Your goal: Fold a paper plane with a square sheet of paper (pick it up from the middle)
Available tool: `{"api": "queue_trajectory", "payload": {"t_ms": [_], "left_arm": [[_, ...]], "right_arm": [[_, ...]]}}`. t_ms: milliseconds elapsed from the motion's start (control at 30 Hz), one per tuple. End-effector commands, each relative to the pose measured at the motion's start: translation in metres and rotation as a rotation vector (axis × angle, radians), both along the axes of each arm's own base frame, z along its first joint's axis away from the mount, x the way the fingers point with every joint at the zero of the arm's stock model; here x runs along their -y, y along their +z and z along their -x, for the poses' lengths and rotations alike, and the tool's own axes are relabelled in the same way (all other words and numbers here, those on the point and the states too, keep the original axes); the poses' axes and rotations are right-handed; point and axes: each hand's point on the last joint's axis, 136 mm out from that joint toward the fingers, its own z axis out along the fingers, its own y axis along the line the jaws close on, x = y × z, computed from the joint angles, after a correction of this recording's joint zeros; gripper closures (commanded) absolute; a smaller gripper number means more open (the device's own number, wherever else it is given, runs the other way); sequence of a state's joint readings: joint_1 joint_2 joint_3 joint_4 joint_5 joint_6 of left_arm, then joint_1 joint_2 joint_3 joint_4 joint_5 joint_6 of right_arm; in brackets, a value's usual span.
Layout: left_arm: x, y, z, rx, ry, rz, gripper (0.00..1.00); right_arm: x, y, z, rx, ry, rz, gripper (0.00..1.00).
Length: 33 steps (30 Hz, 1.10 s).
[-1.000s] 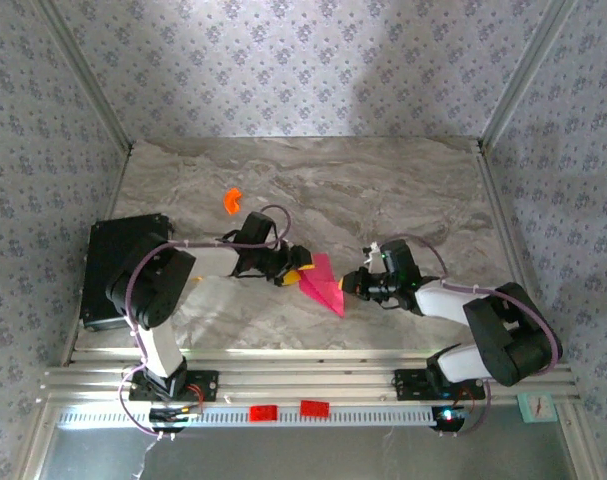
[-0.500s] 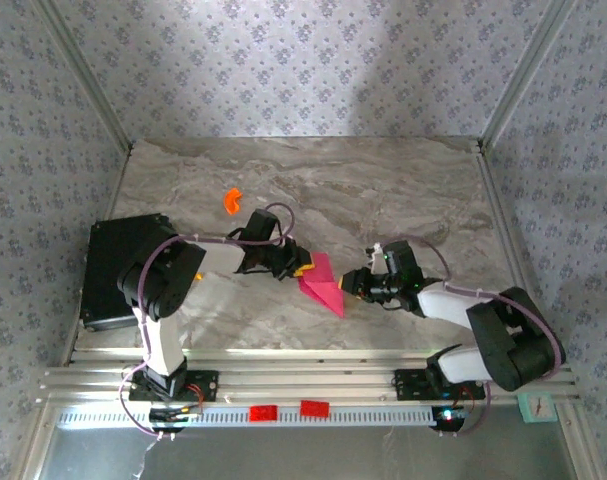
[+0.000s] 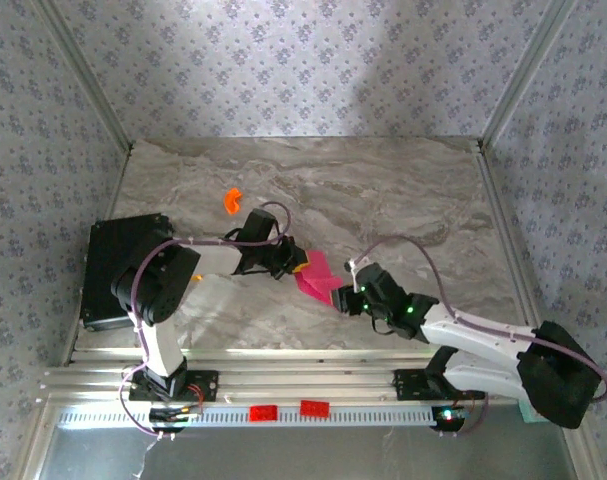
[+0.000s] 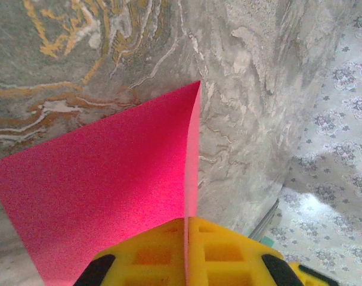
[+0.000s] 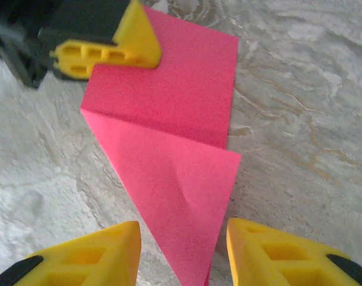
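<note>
On table (image 3: 383, 190), one folded pink sheet (image 3: 318, 278)

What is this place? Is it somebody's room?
Most likely a robot test booth, not a home: a grey marble-patterned tabletop walled by flower-patterned panels, two black-and-white robot arms bolted to a silver aluminium rail, and a half-folded magenta-pink paper sheet between them.

Closed left tool (image 4: 186, 239), parted right tool (image 5: 183, 250)

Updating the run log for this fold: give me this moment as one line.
left gripper: shut on partly folded magenta-pink paper sheet | right gripper: open, straddling the paper's pointed end
</note>
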State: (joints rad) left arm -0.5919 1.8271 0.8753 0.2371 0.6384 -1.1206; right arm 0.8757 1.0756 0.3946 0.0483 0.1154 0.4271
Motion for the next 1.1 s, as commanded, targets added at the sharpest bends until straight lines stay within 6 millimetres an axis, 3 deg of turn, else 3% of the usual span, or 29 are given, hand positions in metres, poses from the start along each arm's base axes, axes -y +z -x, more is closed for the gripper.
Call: {"api": "queue_trajectory", "payload": {"t_ms": [0,133,367,667,1067], "left_arm": [[0.006,0.014,-0.002,0.03,-0.013,0.019,0.9],[0.01,0.018,0.001,0.032,-0.035,0.032,0.83],[0.015,0.027,0.001,0.047,-0.054,0.049,0.8],[0.017,0.029,0.0,0.057,-0.069,0.053,0.82],[0.018,0.027,0.001,0.054,-0.071,0.051,0.83]], "right_arm": [[0.011,-0.004,-0.012,0.194,-0.023,0.182,0.56],[-0.005,-0.011,-0.007,0.271,0.055,0.268,0.55],[-0.025,-0.02,-0.005,0.335,0.142,0.361,0.55],[-0.024,-0.041,-0.006,0.314,0.17,0.446,0.56],[-0.027,-0.039,-0.004,0.318,0.167,0.425,0.67]]}}
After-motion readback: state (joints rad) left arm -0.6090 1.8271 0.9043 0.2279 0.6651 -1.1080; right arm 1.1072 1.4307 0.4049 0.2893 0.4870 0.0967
